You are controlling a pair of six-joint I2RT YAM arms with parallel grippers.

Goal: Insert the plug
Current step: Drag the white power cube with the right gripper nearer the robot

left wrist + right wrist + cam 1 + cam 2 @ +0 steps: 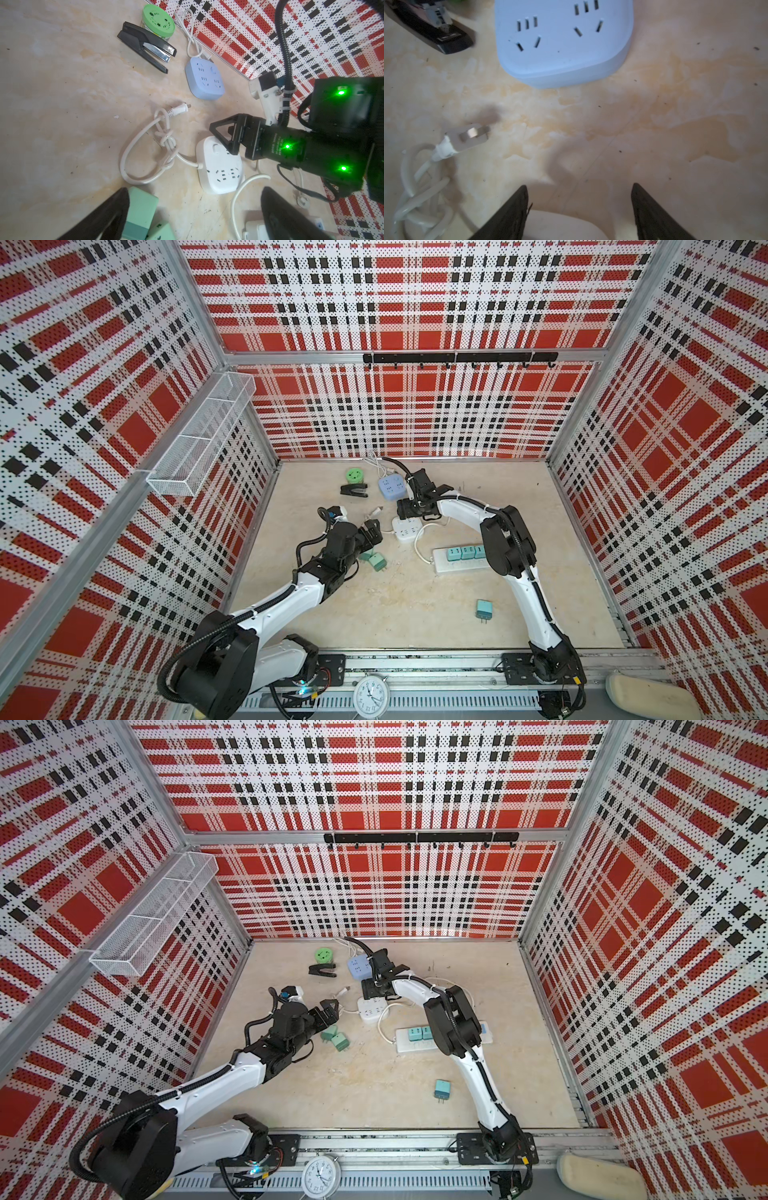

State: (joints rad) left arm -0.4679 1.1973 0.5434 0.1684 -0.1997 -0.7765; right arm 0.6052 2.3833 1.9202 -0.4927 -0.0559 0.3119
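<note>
Hovering right gripper (579,185): elbow bent, over white socket (220,166), jaws spread.
Left gripper (193,189): spread wide, beside green adapters (376,561).
Plug (467,137): loose on table (395,614).

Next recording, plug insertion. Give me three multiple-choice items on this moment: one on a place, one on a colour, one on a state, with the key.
1. What lies right beside the green round container?
A. black stapler
B. alarm clock
C. teal adapter

2. What colour is the square socket block nearest the back wall?
A. white
B. pale blue
C. black

3. How is the white plug now?
A. seated in a socket
B. clamped in a gripper
C. lying loose on the tabletop

Key:
1 A, both top views show the stapler next to the container.
2 B, the left wrist view shows its top pale blue.
3 C, its prongs are bare and nothing grips it.
</note>
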